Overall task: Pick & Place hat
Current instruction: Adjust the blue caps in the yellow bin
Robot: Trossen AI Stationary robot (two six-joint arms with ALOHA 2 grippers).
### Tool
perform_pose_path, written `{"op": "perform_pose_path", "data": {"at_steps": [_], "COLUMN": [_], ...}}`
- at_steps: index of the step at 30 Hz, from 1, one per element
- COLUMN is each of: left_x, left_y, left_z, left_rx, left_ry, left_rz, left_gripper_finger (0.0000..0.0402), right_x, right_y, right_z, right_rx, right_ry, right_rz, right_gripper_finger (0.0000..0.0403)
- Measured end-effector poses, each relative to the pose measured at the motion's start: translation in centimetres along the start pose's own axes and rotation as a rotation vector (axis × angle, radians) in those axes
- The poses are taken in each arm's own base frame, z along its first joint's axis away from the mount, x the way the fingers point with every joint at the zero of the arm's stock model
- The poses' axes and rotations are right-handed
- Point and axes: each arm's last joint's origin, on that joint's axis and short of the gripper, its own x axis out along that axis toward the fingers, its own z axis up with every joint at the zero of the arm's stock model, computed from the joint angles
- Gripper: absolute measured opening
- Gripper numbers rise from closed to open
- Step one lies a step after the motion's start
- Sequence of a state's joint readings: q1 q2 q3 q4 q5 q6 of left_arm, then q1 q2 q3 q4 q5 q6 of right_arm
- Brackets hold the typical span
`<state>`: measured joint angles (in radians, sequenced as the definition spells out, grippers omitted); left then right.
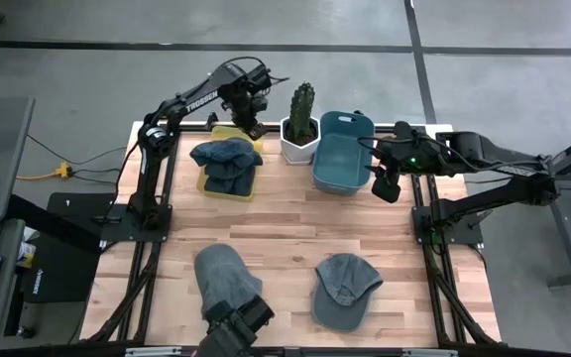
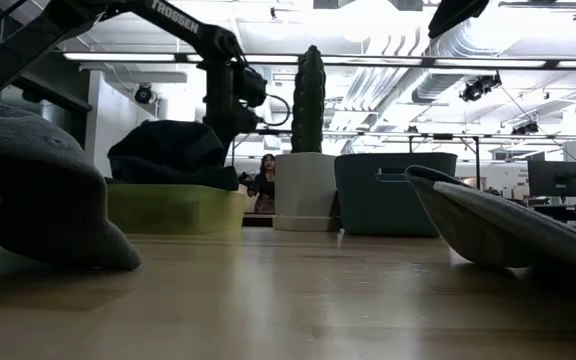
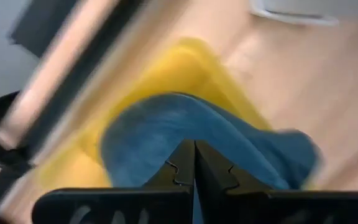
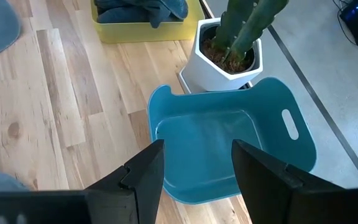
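Left tool (image 1: 255, 127): fingers pressed together, holding nothing, above the far edge of the yellow plastic tray (image 1: 228, 186).
Right tool (image 1: 386, 184): fingers partly open, empty, over the teal plastic bin (image 1: 342, 164).
Hats: dark blue fabric hats (image 1: 226, 164) piled in the tray; grey beanie (image 1: 225, 277) and grey cap (image 1: 345, 286) on the wooden surface (image 1: 285, 233), near edge.
Cactus: green, in white pot (image 1: 299, 141), between tray and bin.

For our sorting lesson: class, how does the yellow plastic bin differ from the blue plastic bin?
The yellow plastic bin is shallow and piled with dark blue fabric hats; the blue plastic bin is deeper and empty. The yellow sits left of the potted cactus, the blue right. Both are open-topped and rest on the wooden table.
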<state>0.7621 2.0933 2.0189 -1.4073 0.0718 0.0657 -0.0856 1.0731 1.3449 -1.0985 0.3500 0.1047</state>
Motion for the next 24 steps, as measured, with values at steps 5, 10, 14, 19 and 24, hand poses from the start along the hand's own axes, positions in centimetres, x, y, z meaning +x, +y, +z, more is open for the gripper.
{"op": "perform_pose_path", "data": {"at_steps": [5, 10, 14, 19, 24], "left_x": [0.2, 0.2, -1.4, -4.0, -7.0], "left_y": [-2.1, -3.3, -3.2, -2.9, -3.8], "left_z": [-0.4, -0.5, -1.0, -2.1, -3.5], "left_rx": [0.128, 0.173, 0.159, 0.105, 0.107], "left_ry": [0.053, 0.054, 0.01, -0.065, -0.171], "left_rz": [-0.024, 0.03, 0.056, 0.026, 0.005], "left_gripper_finger": [0.0, 0.0, 0.0, 0.0, 0.0], "right_x": [0.0, 0.0, 0.0, 0.0, 0.0], "right_y": [0.0, -0.1, -0.1, -0.1, 0.0], "right_z": [-0.1, -0.3, -0.4, -0.5, -0.5], "right_rx": [-0.005, -0.016, -0.017, -0.017, -0.017], "right_ry": [0.011, 0.031, 0.042, 0.044, 0.048], "right_rz": [-0.005, -0.014, -0.012, -0.007, 0.014], "right_gripper_finger": [0.0181, 0.0181, 0.0181, 0.0181, 0.0181]}}
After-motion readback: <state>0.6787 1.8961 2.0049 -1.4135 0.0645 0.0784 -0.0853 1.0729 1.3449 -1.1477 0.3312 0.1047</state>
